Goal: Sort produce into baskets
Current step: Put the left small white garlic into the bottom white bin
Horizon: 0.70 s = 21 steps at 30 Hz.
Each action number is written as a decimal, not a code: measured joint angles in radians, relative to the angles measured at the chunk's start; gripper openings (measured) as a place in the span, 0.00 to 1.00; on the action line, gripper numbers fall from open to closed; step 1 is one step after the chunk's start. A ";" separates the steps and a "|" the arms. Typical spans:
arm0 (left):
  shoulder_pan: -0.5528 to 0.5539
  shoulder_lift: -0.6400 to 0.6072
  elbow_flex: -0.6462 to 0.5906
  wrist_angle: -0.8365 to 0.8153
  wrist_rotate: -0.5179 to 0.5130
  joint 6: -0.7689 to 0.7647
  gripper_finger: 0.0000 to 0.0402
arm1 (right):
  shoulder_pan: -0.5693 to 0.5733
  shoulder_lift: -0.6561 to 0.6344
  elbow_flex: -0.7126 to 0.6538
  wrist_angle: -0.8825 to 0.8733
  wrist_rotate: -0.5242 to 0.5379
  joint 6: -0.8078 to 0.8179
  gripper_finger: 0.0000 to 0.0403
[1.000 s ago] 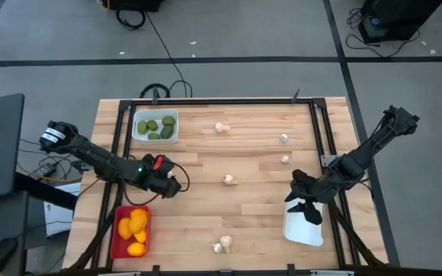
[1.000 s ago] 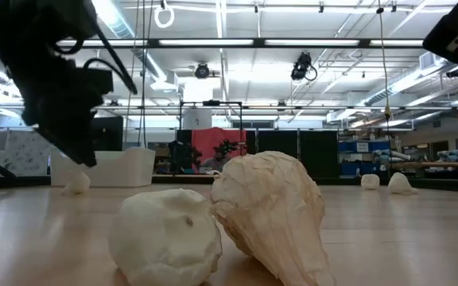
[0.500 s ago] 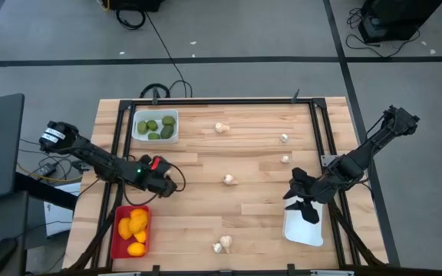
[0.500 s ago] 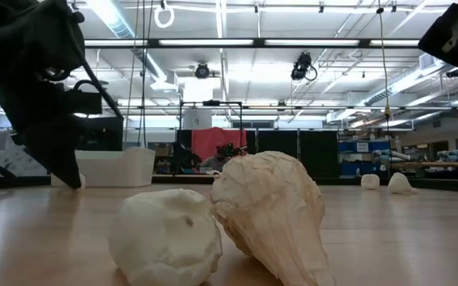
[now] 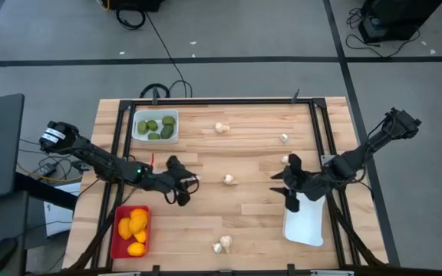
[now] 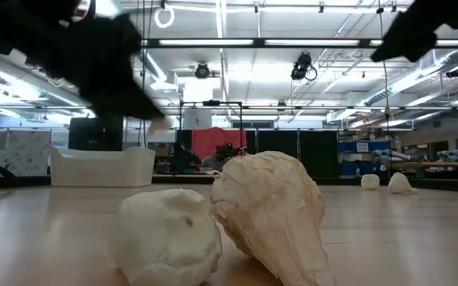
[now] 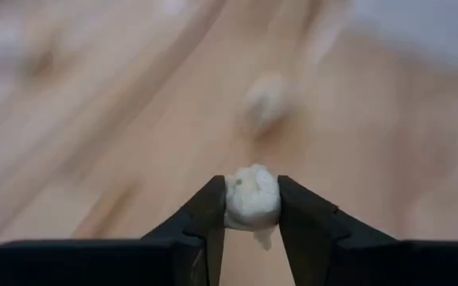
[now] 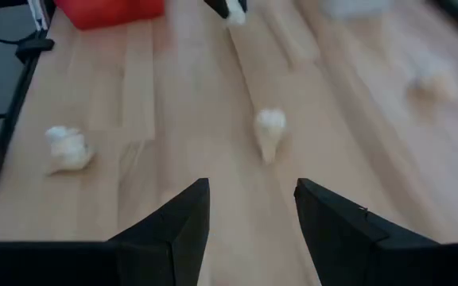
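Left gripper shifted rightward, garlic piece clamped.

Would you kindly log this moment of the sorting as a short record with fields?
left gripper: shut on a garlic piece, above mid-table
right gripper: open, empty, beside the empty white tray
red tray: holds yellow-orange fruits
far white tray: holds green fruits
loose garlic: several pieces on the table, one at
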 joint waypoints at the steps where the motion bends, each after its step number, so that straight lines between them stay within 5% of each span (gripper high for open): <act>1: 0.000 0.000 0.000 0.079 0.001 0.036 0.27 | -0.005 0.020 0.000 0.039 0.011 -0.044 0.49; 9: 0.000 0.055 0.000 0.576 0.030 0.218 0.27 | -0.056 0.235 0.000 0.531 0.078 -0.452 0.49; 21: 0.000 0.237 0.000 0.927 0.061 0.272 0.27 | -0.151 0.492 0.000 1.051 0.113 -0.896 0.49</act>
